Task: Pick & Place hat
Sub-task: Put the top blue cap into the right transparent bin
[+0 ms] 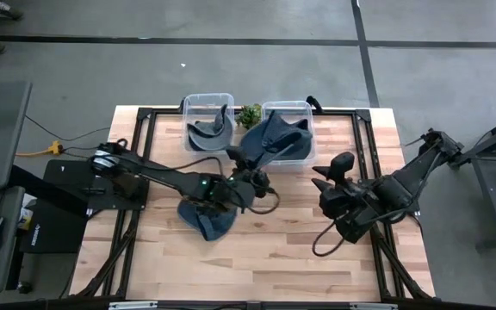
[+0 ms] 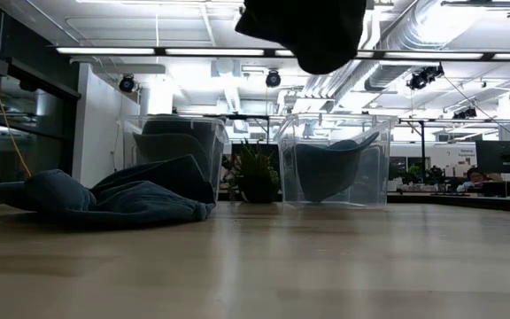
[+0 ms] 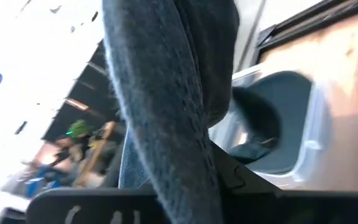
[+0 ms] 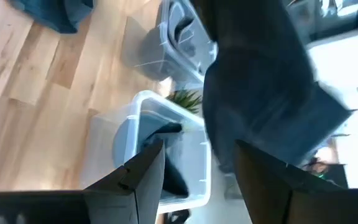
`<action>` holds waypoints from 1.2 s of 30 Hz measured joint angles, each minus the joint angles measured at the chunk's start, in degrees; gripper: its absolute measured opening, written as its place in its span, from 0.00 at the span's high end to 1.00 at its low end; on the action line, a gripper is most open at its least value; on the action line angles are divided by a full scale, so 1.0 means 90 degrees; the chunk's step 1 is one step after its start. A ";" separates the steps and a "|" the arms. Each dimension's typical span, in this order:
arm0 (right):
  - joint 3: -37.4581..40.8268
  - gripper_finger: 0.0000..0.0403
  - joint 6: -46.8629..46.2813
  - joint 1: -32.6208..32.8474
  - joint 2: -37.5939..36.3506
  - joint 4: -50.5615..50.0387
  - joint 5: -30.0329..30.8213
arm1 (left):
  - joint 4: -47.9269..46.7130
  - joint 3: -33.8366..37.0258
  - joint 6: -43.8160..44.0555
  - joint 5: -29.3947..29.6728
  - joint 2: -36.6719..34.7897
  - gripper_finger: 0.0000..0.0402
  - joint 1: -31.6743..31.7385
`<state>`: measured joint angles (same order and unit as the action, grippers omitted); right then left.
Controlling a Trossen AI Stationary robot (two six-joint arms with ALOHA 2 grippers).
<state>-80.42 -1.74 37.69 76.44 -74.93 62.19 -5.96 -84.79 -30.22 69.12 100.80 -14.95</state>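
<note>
Hat (image 1: 275, 138) of dark blue cloth hangs from the left gripper (image 1: 246, 162), which is clamped on it, over the right clear bin (image 1: 288, 110); that bin already holds another hat. The left clear bin (image 1: 208, 101) holds one too. More blue hats (image 1: 207, 218) lie heaped on the counter (image 1: 257, 258). The right gripper (image 1: 324, 184) waits beside the bins, fingers apart, holding nothing.

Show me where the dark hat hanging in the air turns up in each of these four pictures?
High view: the hat hangs over the right bin, held by the left end effector.
Low view: top edge, centre, above the bins.
Left wrist view: fills the middle, close up.
Right wrist view: the big dark shape, upper centre.
Shared landmark: the right bin, already holding another hat.
</note>
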 joint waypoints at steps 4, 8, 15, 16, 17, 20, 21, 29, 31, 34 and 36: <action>-0.0002 0.55 0.0392 0.0191 0.0000 0.0221 0.0319 | -0.0025 -0.0521 -0.0577 0.0503 0.0489 0.98 0.0073; -0.0002 0.55 0.0989 0.0209 0.0000 0.0635 0.0750 | -0.0050 -0.1013 -0.1260 0.1054 0.0960 0.98 0.0141; -0.0002 0.56 0.2300 0.0051 -0.0002 0.1318 0.0566 | -0.0107 -0.1340 -0.2465 0.1848 0.1517 0.98 0.0208; -0.0004 0.56 0.2493 0.0000 -0.0002 0.1404 0.0463 | -0.0038 -0.1383 -0.2576 0.1886 0.1580 0.98 0.0208; -0.0005 0.56 0.2686 -0.0063 -0.0002 0.1483 0.0318 | 0.0022 -0.1409 -0.2665 0.1906 0.1631 0.98 0.0208; -0.0005 0.56 0.3120 -0.0302 -0.0002 0.1708 -0.0243 | -0.0058 -0.1386 -0.2803 0.1991 0.1695 0.98 0.0203; -0.0005 0.56 0.3243 -0.0395 -0.0002 0.1763 -0.0406 | -0.0053 -0.1385 -0.2801 0.1986 0.1697 0.98 0.0203; -0.0007 0.56 0.4009 -0.1038 -0.0006 0.1798 -0.0896 | -0.0019 -0.1387 -0.2734 0.2059 0.1672 0.98 0.0203; -0.0007 0.56 0.4148 -0.1203 -0.0009 0.1805 -0.0899 | -0.0019 -0.1387 -0.2743 0.2067 0.1672 0.98 0.0203; -0.0008 0.56 0.4378 -0.1421 -0.0056 0.1876 -0.0989 | -0.0020 -0.1387 -0.2758 0.2063 0.1672 0.98 0.0203; -0.0010 0.56 0.4557 -0.1587 -0.0091 0.1963 -0.1113 | -0.0018 -0.1387 -0.2758 0.2060 0.1672 0.98 0.0203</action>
<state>-80.51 39.28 23.41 75.63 -57.26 52.18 -6.12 -97.27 -55.05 87.66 115.85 -13.13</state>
